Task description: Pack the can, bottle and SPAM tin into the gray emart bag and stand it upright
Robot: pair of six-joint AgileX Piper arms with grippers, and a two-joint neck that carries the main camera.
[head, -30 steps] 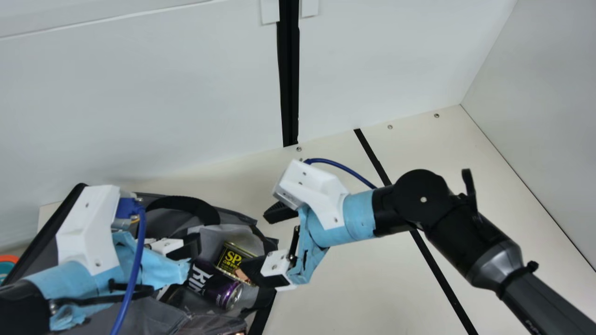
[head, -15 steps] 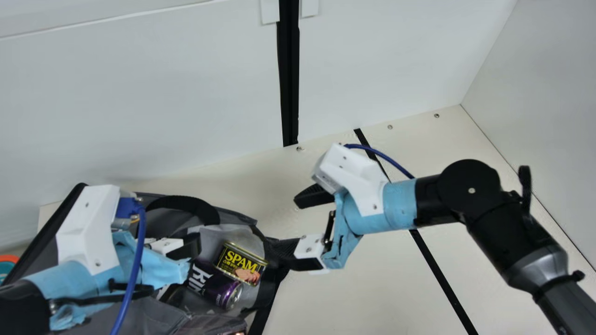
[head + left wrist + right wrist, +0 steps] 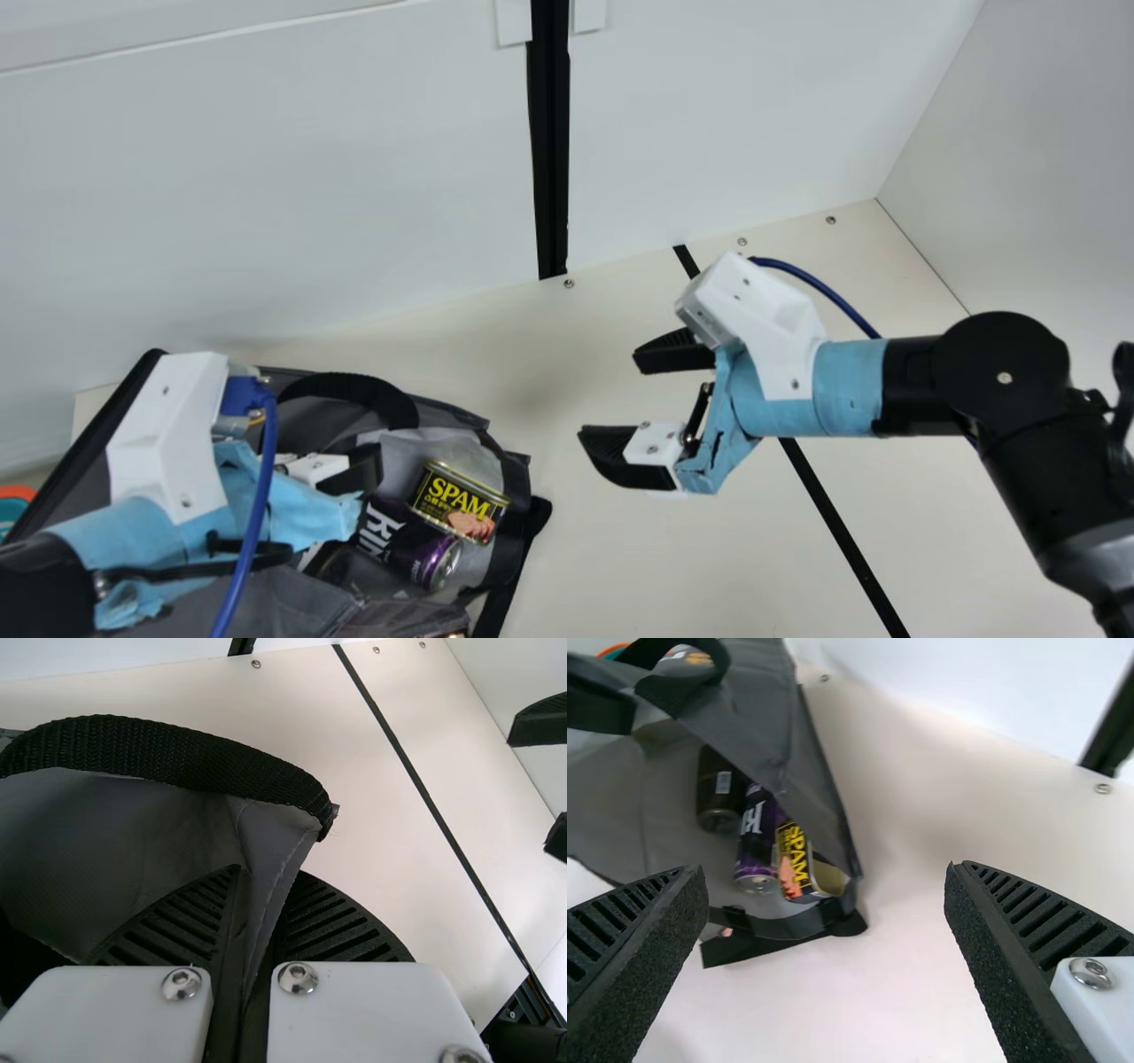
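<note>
Backing away from the bag, my right tool is open, empty, leaving SPAM inside beside the can, bottle near. Left tool pinches the bag's edge. Packing looks done; standing it up likely comes next.

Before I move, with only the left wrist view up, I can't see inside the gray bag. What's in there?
Observer: The main view shows the SPAM tin and the purple can lying side by side in the gray bag.
Operator: And the bottle?
Observer: In the right wrist view, a dark bottle lies in there too, on the can's other side from the tin.
Operator: Anything beyond the bag?
Observer: Part of an orange and teal object, at the main view's left edge.
</note>
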